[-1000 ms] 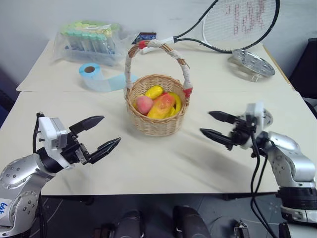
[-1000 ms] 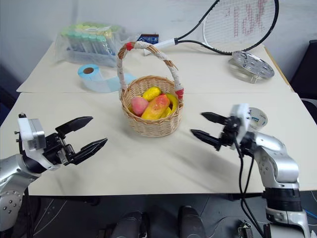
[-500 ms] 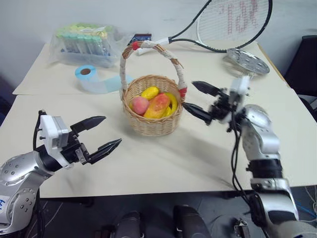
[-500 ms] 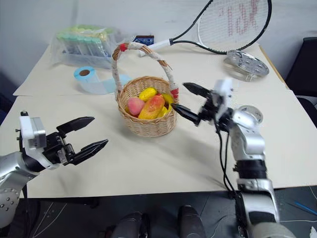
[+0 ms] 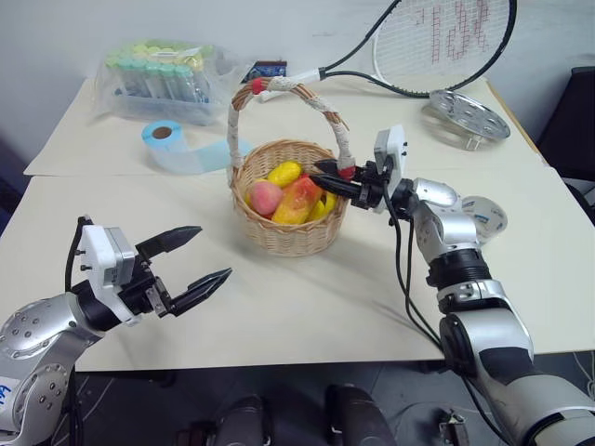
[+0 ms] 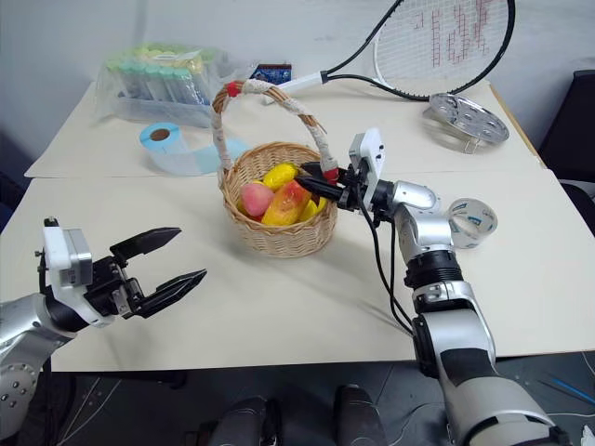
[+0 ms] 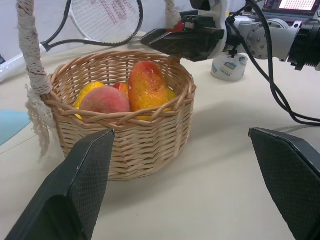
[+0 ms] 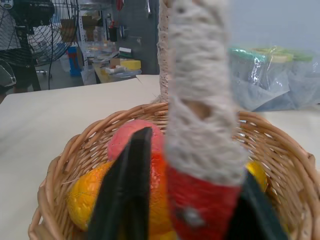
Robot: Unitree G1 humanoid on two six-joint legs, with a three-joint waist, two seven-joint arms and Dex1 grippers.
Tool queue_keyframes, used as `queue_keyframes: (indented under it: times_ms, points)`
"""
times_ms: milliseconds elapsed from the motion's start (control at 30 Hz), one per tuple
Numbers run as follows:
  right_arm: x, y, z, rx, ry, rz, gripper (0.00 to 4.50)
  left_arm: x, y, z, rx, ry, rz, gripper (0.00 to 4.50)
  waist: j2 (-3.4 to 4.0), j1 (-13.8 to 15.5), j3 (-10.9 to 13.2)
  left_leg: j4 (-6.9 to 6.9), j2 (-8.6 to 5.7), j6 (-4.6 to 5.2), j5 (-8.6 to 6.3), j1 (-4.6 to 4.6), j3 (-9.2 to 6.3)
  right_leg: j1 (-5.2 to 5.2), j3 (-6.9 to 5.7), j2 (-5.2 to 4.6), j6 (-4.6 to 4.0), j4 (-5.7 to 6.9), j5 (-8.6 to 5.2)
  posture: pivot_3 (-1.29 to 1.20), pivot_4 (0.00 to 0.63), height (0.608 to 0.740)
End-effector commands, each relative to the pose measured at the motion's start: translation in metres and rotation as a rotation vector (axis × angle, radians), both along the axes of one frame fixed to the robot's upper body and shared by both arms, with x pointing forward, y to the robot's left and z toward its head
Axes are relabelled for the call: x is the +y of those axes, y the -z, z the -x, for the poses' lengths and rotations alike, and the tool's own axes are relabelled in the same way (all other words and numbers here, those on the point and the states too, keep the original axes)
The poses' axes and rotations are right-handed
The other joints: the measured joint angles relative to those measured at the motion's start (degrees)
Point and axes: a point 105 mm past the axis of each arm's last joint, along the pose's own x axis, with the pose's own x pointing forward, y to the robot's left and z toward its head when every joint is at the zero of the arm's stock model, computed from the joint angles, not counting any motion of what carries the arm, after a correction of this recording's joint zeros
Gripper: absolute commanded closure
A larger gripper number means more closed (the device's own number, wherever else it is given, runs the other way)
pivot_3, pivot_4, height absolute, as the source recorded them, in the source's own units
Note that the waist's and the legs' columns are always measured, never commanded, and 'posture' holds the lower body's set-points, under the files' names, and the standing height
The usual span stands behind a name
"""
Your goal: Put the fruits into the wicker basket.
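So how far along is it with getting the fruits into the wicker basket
Done: the small pink-red peach and the oval yellow-orange mango both lie inside the round tan wicker basket. In hand: the right gripper has its jaws shut on the red end of the basket's handle; the left gripper hangs open, holding nothing. Left: no task fruit is on the table.

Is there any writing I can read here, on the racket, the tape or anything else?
Nothing can be read for certain.
Tennis racket: red marks on the strings, too blurred to read.
White tape roll: blue print, too small to read.
Left arm: a handwritten blue mark, unclear.
Laptop screen: blurred.
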Motion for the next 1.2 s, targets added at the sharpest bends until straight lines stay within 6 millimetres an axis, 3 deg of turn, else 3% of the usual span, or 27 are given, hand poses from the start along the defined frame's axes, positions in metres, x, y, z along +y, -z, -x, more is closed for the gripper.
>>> queue_keyframes:
  times_ms: [33,167,333,467,800,1000,1200]
  points:
    - [-0.018,-0.02,0.005,-0.078,0.026,-0.05,4.46,-0.004,-0.009,0.003,-0.047,0.016,-0.005,0.0,0.0,0.1,0.0,0.0,0.0,0.0,0.0,0.0,0.01,0.0,0.0,0.0,0.0,0.0,0.0,0.0,0.15,0.74]
    - [-0.046,-0.029,0.019,-0.108,0.103,-0.112,4.45,-0.006,-0.007,0.0,-0.042,0.028,-0.005,0.0,0.0,0.6,0.0,-0.01,-0.01,0.01,-0.01,-0.02,-0.04,0.01,0.0,-0.02,0.0,-0.02,0.0,0.0,0.15,0.74]
    - [-0.09,-0.03,0.018,-0.169,0.415,-0.153,4.45,-0.007,-0.004,-0.003,-0.031,0.049,-0.006,0.0,0.0,0.5,0.0,0.0,-0.07,0.03,-0.05,-0.12,-0.09,-0.02,-0.05,-0.04,0.01,-0.06,0.0,0.0,0.15,0.74]
    - [-0.125,-0.018,0.021,-0.166,0.634,-0.152,4.45,-0.012,-0.002,-0.008,-0.028,0.073,-0.005,0.0,0.0,0.4,0.0,0.02,-0.04,-0.02,0.01,0.0,0.08,-0.03,-0.18,0.03,0.03,-0.03,0.01,0.0,0.15,0.74]
    - [-0.183,0.002,0.028,-0.101,0.978,-0.117,4.45,-0.017,-0.001,-0.015,-0.025,0.113,-0.002,0.0,0.0,0.6,0.0,0.02,-0.07,0.02,0.02,0.11,0.2,-0.01,-0.1,0.03,0.03,-0.03,0.01,0.0,0.15,0.74]
    - [-0.202,-0.002,0.035,-0.128,1.081,-0.111,4.45,-0.016,-0.001,-0.018,-0.024,0.122,-0.003,0.0,0.0,0.7,0.0,0.03,-0.12,0.07,0.03,0.13,0.19,0.0,-0.08,0.0,0.03,-0.04,0.01,0.0,0.15,0.74]
    - [-0.192,-0.001,0.041,-0.093,1.052,-0.167,4.45,-0.018,0.0,-0.019,-0.016,0.137,-0.002,0.0,0.0,0.6,0.0,0.03,-0.12,0.08,0.03,0.12,0.19,0.02,-0.07,0.0,0.05,-0.03,0.02,0.0,0.15,0.74]
